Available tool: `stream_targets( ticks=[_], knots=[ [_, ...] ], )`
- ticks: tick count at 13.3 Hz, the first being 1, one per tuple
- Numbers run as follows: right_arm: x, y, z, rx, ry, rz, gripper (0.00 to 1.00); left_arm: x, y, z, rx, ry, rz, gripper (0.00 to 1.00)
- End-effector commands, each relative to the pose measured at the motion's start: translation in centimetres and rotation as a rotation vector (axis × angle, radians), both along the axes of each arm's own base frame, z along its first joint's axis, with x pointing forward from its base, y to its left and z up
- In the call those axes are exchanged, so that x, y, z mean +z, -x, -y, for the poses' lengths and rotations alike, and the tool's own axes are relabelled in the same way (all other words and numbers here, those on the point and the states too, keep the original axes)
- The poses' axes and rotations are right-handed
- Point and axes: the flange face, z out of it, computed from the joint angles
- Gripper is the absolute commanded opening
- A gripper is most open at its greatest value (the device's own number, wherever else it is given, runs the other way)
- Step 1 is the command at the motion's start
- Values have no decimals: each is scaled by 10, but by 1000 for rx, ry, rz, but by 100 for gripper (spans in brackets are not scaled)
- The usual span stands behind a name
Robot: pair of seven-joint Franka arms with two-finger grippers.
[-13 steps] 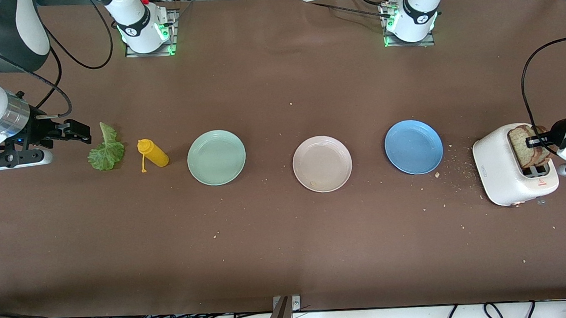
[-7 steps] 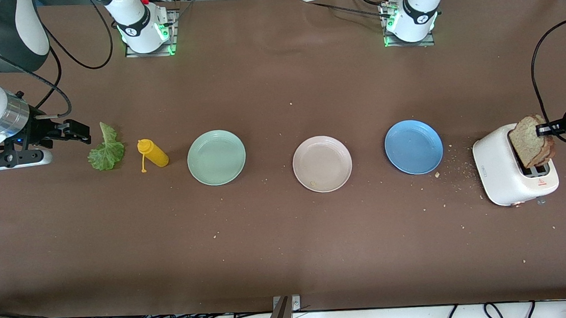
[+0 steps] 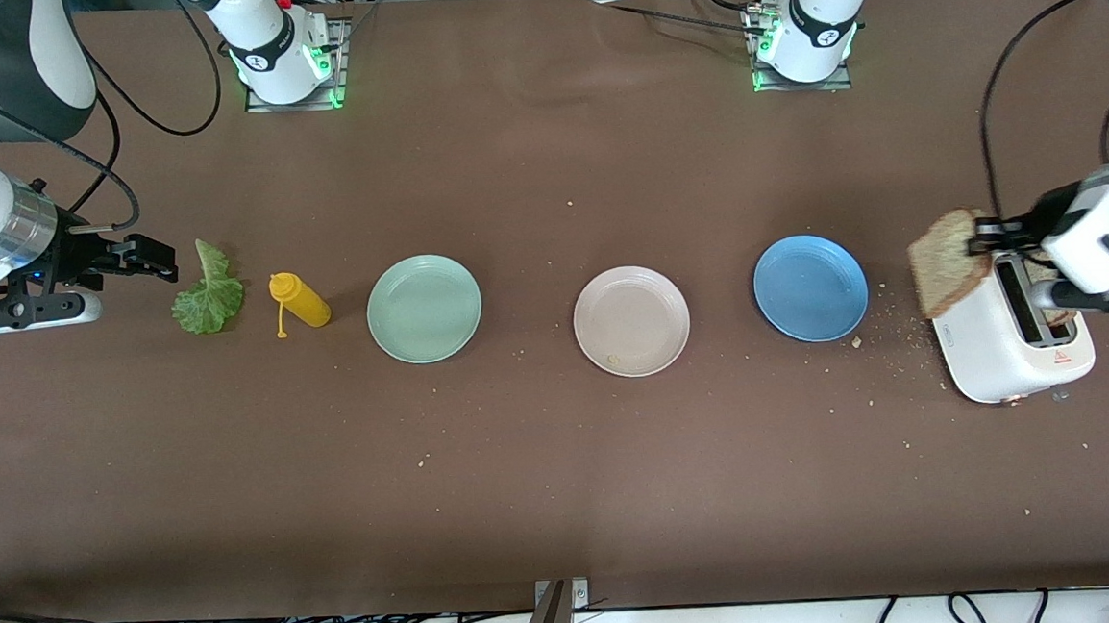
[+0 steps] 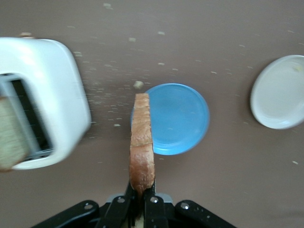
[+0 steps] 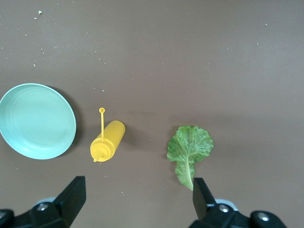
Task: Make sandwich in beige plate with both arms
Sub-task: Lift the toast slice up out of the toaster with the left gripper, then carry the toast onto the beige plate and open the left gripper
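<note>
1. The white toaster (image 3: 1009, 341) has a small red triangle sign on its end, close to the front camera. I cannot read any words on it.
2. The toaster stands at the left arm's end of the brown table (image 3: 564, 465). A second piece of bread (image 4: 10, 137) sits in one of its slots.
3. The left gripper (image 3: 978, 235) pinches a bread slice (image 3: 946, 261) by its top edge. The bread hangs in the air over the toaster's side that faces the blue plate (image 3: 811, 288).
4. In the left wrist view, the bread slice (image 4: 141, 142) shows edge-on. Its long side points away from the gripper (image 4: 141, 202), toward the blue plate (image 4: 178, 118).
5. The beige plate (image 3: 631, 320) sits in the middle of the table, between the blue plate and the mint-green plate (image 3: 424, 308). It holds only a tiny crumb.
6. The lettuce leaf (image 3: 210, 292) lies flat near the right arm's end of the table. Its stem points toward the robot bases.
7. A yellow squeeze bottle (image 3: 299, 300) lies on its side between the leaf and the mint-green plate.
8. The right gripper (image 3: 142, 260) waits high above the table. Its fingers (image 5: 71, 192) are spread wide and hold nothing.
</note>
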Motion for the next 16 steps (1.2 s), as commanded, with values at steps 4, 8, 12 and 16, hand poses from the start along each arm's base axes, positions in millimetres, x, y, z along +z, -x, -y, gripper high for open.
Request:
stream_targets(
  ticks=[4,8,12,16],
  knots=[
    [4,-1,2,-2,-2,2,100,-89,-23,90,-9,393,-163,0],
    [4,-1,2,-2,-2,2,100,-134,-40,130,84,647,-181,0],
    [3,-1,10,-33,-44,0,100,-213,-46,162,49,861,-157,0],
    [3,-1,9,-33,-44,-3,100,-296,-34,191,-40,1005,-138,0]
  ],
)
